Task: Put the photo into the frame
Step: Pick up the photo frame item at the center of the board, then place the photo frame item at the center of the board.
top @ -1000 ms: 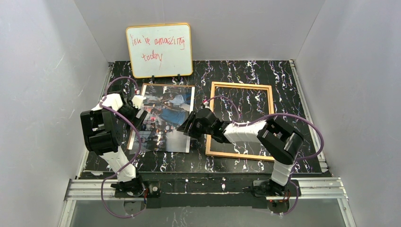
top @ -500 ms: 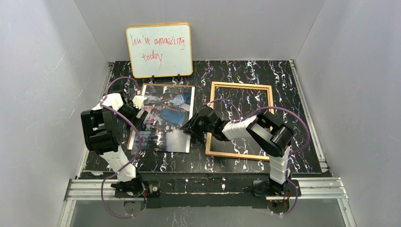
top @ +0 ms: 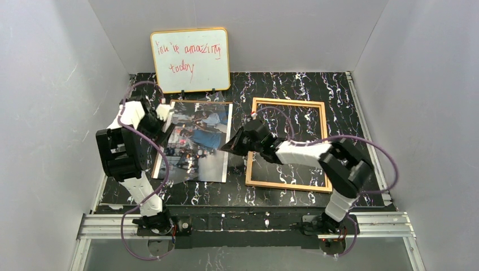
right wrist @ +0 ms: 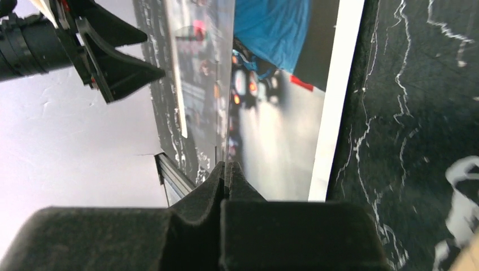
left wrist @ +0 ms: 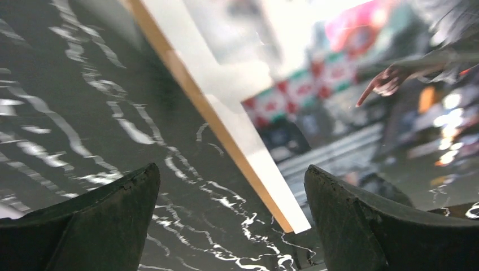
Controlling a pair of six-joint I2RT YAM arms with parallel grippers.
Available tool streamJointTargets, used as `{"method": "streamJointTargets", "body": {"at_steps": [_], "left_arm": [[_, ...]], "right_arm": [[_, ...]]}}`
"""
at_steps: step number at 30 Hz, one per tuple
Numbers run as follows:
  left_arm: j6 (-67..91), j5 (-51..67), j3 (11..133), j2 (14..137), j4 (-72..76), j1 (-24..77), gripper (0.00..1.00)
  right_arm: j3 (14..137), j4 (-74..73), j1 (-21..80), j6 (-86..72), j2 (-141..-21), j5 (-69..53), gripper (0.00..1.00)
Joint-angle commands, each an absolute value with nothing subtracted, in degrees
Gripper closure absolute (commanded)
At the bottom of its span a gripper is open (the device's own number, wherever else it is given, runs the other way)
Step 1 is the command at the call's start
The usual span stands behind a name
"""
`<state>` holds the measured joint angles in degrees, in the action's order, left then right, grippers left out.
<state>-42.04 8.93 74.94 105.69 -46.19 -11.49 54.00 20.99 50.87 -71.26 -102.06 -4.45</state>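
Top external view, holdings. One photo [top: 195, 138], a colour print with a white edge, lies left of centre on the dark marbled table [top: 344, 90], just in front of the whiteboard [top: 190, 59]. One frame [top: 289, 100], a golden-wood rectangle, lies flat just right of the photo. The table shows through its opening, so it is not yet filled. The right gripper [top: 230, 145] sits at the photo's right edge, between photo and frame. The left gripper [top: 164, 121] sits at the photo's left edge.

Right wrist view. The fingers [right wrist: 197, 192] are pressed together on a thin glossy sheet [right wrist: 203, 84], seen edge-on and rising off the print. The white-edged photo lies flat beneath it. The sheet mirrors the print's colours, so it is probably the clear pane, though this cannot be told for sure.

Left wrist view. The fingers [left wrist: 101, 214] are spread wide and hold nothing. They straddle the photo's left border, where a golden-brown strip [left wrist: 195, 99] runs under the white edge. The strip is probably the backing board.

Step in hand, as judged: raising the sheet by its right edge, hinging on its left.

Handling notes:
- The grip is at the very margin of a thin sheet, so lift slowly and along an arc to avoid flexing or slipping.
- The left fingers are best used as a low stop at the far edge, closing only if print or board begins to slide.
- Keep the lifted edge off the frame's near rail.
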Motion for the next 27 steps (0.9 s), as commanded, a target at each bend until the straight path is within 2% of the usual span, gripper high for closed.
{"method": "streamJointTargets", "body": {"at_steps": [1,6,11,15,18,20,21,23,24,27], "left_arm": [[-40.16,14.19,85.89,104.18,-55.70,-10.16,0.02],[-37.13,13.77,86.76,101.33,-56.49,-2.04,0.02],[-33.58,12.12,84.69,102.45,-53.96,7.44,0.02],[-31.41,10.05,81.75,103.34,-50.90,13.31,0.02],[-30.69,7.63,79.40,105.00,-48.88,16.19,0.02],[-30.66,5.50,78.08,105.97,-47.61,17.10,0.02],[-30.74,4.30,77.27,106.33,-46.90,17.21,0.02],[-31.10,2.89,75.76,106.74,-45.65,17.36,0.02],[-31.27,2.26,75.07,106.92,-44.95,17.50,0.02],[-31.15,1.27,73.63,107.27,-43.23,17.94,0.02]], "right_arm": [[56.98,6.33,48.00,-61.46,-88.28,-0.49,0.99],[51.51,-15.80,43.78,-58.77,-71.61,7.00,0.99],[41.61,-30.35,38.80,-61.26,-56.63,11.35,0.99],[35.61,-33.52,38.16,-64.33,-48.84,12.98,0.99],[33.72,-32.38,37.59,-63.37,-48.45,11.18,0.96],[36.30,-35.40,37.09,-61.73,-51.95,11.73,0.79],[38.11,-37.15,36.79,-60.05,-53.79,12.26,0.65],[41.81,-40.52,35.64,-55.88,-57.98,11.95,0.26],[43.46,-41.88,34.75,-53.72,-60.37,11.03,0.15],[49.03,-46.91,32.42,-49.02,-65.49,9.67,0.02]]}}
